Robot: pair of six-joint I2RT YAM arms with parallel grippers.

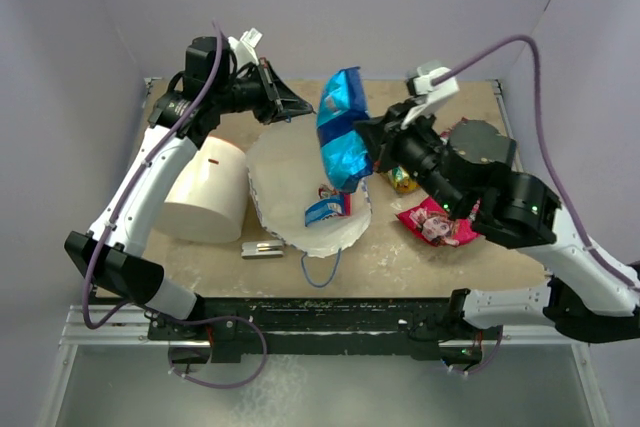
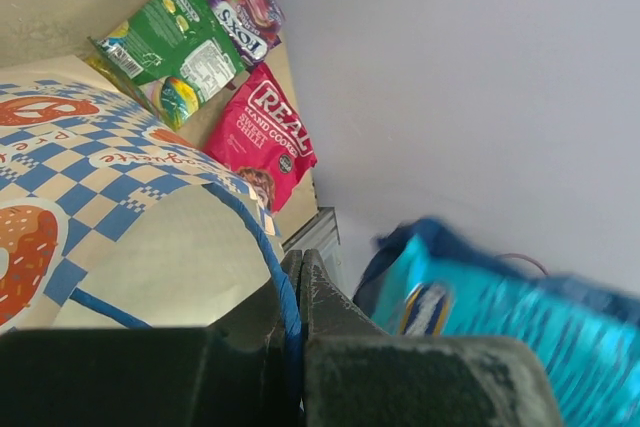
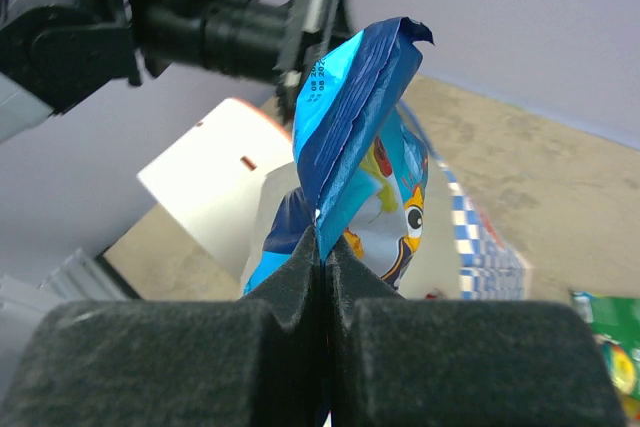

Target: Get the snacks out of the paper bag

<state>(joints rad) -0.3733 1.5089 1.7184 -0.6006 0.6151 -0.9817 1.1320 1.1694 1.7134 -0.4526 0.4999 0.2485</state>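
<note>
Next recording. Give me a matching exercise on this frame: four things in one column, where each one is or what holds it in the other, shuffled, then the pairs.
Things:
1. large blue packet
2. pink packet
3. paper bag
4. white cylinder

Places or states:
A. handle pinched in the shut left gripper
B. held up over the bag by the shut right gripper
C. lying on the table, right of the bag
D. on the table, left of the bag

Pairs: 1-B, 2-C, 3-A, 4-D
</note>
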